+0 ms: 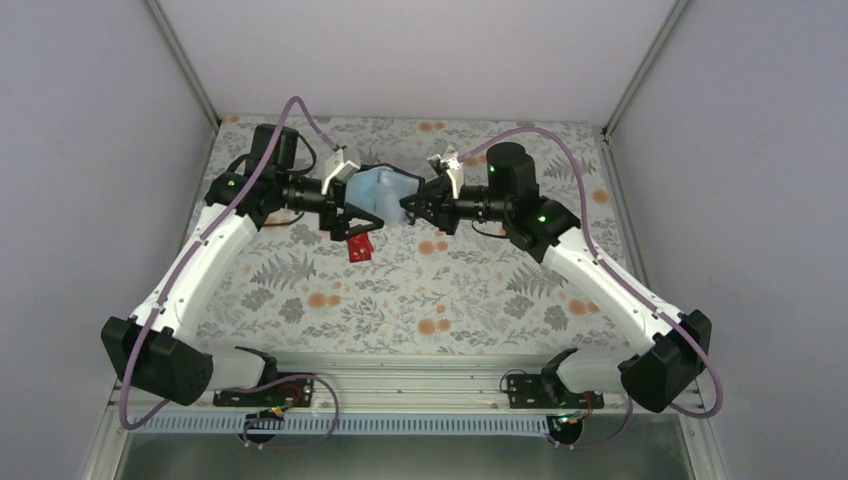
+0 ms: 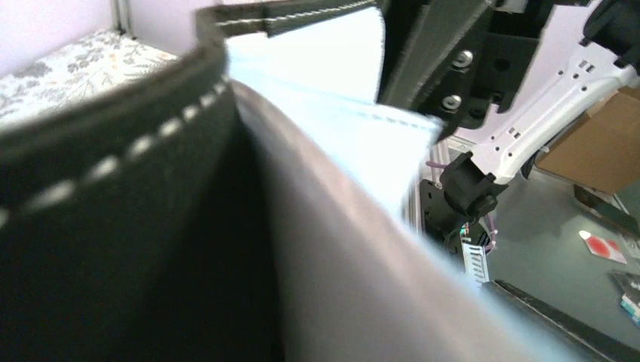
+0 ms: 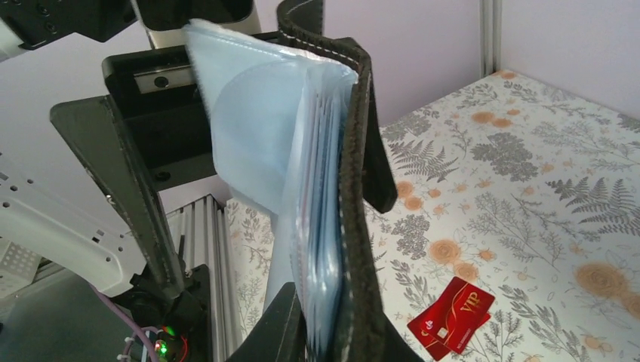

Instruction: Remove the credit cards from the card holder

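Note:
The card holder (image 1: 385, 188) hangs open in the air above the back of the table, its light blue sleeves facing up. My right gripper (image 3: 336, 332) is shut on its black stitched cover (image 3: 362, 226) and sleeves from the right. My left gripper (image 1: 360, 198) stands open around the holder's other side, its fingers (image 3: 124, 181) spread wide of the sleeves. In the left wrist view the holder (image 2: 113, 188) fills the frame, very close. Two red credit cards (image 1: 361, 247) lie overlapped on the table under the left gripper, and show as credit cards (image 3: 453, 317) with "VIP" lettering in the right wrist view.
A floral cloth (image 1: 450, 290) covers the table. Grey enclosure walls (image 1: 100, 150) stand on the left, right and back. An aluminium rail (image 1: 420, 375) with both arm bases runs along the near edge.

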`<action>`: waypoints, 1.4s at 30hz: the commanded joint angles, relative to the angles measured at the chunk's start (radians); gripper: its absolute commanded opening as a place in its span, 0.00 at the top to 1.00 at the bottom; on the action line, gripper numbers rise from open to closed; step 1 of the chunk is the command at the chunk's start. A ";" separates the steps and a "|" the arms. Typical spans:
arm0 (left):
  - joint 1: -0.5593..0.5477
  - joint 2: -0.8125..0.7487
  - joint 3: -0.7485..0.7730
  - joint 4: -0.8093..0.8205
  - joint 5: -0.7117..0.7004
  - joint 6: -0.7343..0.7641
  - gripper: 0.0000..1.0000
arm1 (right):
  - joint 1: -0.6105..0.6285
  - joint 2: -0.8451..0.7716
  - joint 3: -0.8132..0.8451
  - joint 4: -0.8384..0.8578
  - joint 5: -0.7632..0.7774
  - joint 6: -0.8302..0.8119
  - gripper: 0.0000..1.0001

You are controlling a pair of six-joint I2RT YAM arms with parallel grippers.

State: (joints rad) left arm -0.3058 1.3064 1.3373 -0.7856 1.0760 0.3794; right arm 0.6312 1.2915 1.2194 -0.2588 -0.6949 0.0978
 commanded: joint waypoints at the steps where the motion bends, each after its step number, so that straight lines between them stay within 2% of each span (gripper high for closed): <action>1: -0.010 0.017 0.011 0.056 -0.054 -0.038 0.00 | 0.029 -0.013 0.042 0.046 -0.018 0.039 0.96; 7: -0.034 0.050 0.028 0.078 -0.162 -0.053 0.00 | 0.054 -0.004 0.083 0.038 -0.013 0.049 0.96; 9: -0.037 0.045 0.023 0.075 -0.178 -0.047 0.05 | 0.057 -0.005 0.086 0.034 -0.025 0.048 0.96; 10: -0.037 0.043 0.022 0.074 -0.182 -0.044 0.11 | 0.058 -0.007 0.087 0.034 -0.034 0.046 0.96; 14: -0.036 0.031 0.037 0.048 -0.171 -0.020 0.56 | 0.055 -0.029 0.082 0.001 -0.036 0.010 0.94; 16: -0.035 0.027 0.042 0.038 -0.152 -0.011 0.79 | 0.050 -0.040 0.077 -0.020 -0.032 -0.010 0.88; 18: -0.034 0.027 0.044 0.032 -0.119 -0.007 0.96 | 0.044 -0.045 0.076 -0.049 -0.030 -0.033 0.82; 21: -0.032 0.029 0.047 0.014 -0.041 0.007 0.98 | 0.032 -0.065 0.044 -0.059 -0.023 -0.066 0.74; 23: -0.030 0.031 0.048 -0.004 0.029 0.025 0.98 | 0.019 -0.088 0.020 -0.062 -0.025 -0.081 0.65; 25: -0.028 0.030 0.047 -0.017 0.058 0.039 0.98 | 0.007 -0.104 0.004 -0.067 -0.029 -0.098 0.54; 27: -0.028 0.030 0.045 -0.030 0.072 0.053 0.98 | -0.002 -0.113 -0.003 -0.075 -0.035 -0.112 0.49; 29: -0.028 0.030 0.043 -0.044 0.095 0.075 0.98 | -0.011 -0.115 -0.001 -0.088 -0.022 -0.119 0.48; 33: -0.028 0.025 0.042 -0.068 0.132 0.106 0.98 | -0.043 -0.126 -0.010 -0.078 -0.027 -0.115 0.58; 39: -0.029 0.025 0.039 -0.068 0.139 0.110 0.98 | -0.058 -0.110 0.016 -0.068 -0.036 -0.095 0.60; 42: -0.030 0.028 0.037 -0.055 0.123 0.095 0.98 | -0.058 -0.085 0.033 -0.068 -0.082 -0.095 0.55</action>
State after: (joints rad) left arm -0.3378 1.3346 1.3556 -0.8543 1.1629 0.4603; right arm 0.5797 1.1873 1.2179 -0.3336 -0.7185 -0.0017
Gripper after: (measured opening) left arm 0.089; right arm 0.415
